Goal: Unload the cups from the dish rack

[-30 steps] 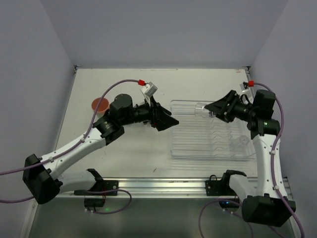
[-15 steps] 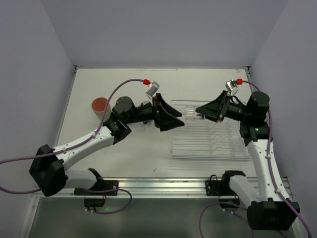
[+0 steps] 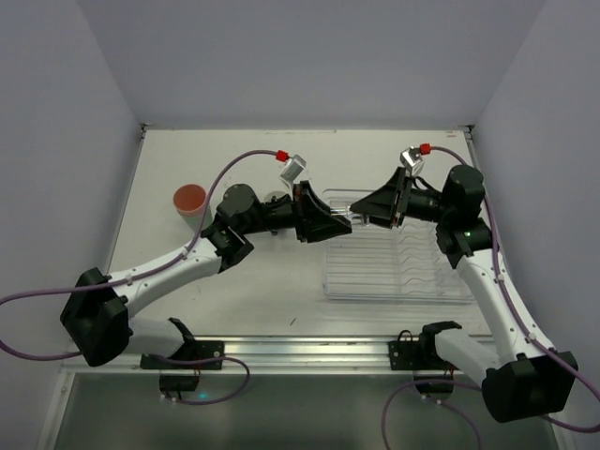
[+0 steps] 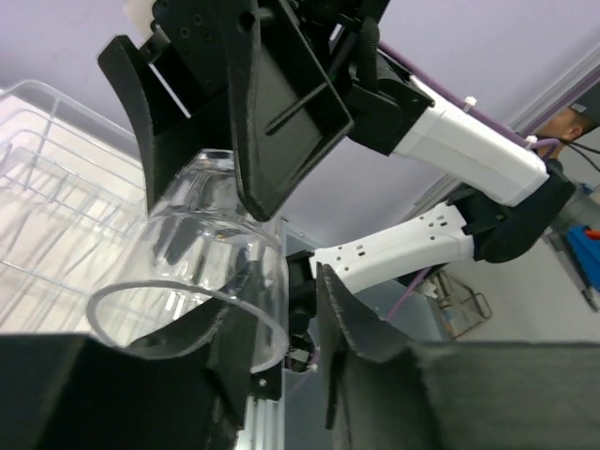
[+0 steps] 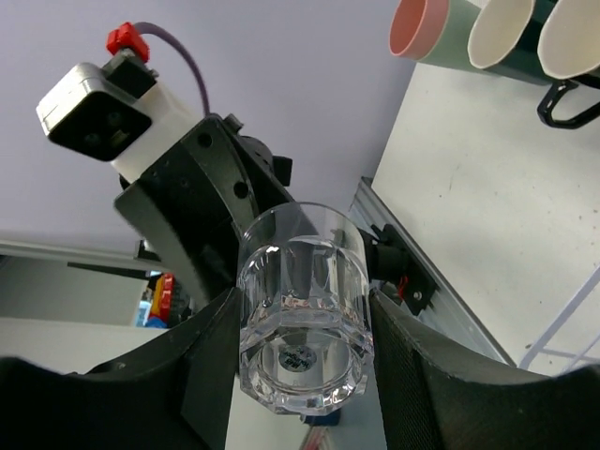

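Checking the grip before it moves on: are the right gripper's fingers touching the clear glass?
Touching. The right wrist view shows both fingers of the right gripper pressed against the sides of the clear glass, with no gap.

White shells on the long links of the left arm (image 3: pixel 155 274) and right arm (image 3: pixel 497 295); black housings at joints and bases. Thin purple cable (image 3: pixel 220 167) looped along each, capped by a red plug (image 3: pixel 280 154) at a pale grey wrist camera box (image 3: pixel 293 169). Broad, matte black, wedge-shaped fingers (image 5: pixel 211 375). Small green light (image 3: pixel 466 234) on the right arm.
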